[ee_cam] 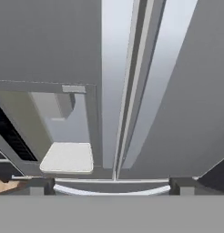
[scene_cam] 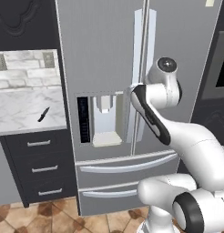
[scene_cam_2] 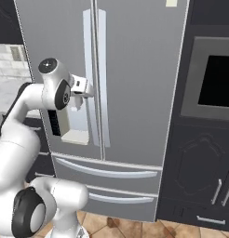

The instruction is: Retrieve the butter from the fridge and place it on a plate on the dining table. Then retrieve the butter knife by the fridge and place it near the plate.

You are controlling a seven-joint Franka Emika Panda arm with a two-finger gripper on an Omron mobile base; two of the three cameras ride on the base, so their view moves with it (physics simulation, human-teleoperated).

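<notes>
The grey steel fridge (scene_cam: 104, 45) (scene_cam_2: 139, 69) (ee_cam: 45, 41) stands shut in front of me, so the butter is hidden. The small dark butter knife (scene_cam: 43, 114) lies on the marble counter (scene_cam: 22, 98) left of the fridge. My gripper (scene_cam_2: 87, 89) (ee_cam: 111, 186) is open and holds nothing. It is held close to the fridge front at the left door's vertical handle (scene_cam_2: 88, 51) (ee_cam: 114, 68), level with the water dispenser (scene_cam: 102, 120). In the hand view both door handles run up between the fingertips (ee_cam: 41, 186). The plate and the dining table are out of view.
Dark drawers (scene_cam: 38, 168) sit under the counter on the left. A wall oven (scene_cam_2: 214, 79) and dark cabinets (scene_cam_2: 205, 186) flank the fridge on the right. Two fridge drawers (scene_cam: 127, 166) lie below the doors, above a tiled floor (scene_cam: 50, 218).
</notes>
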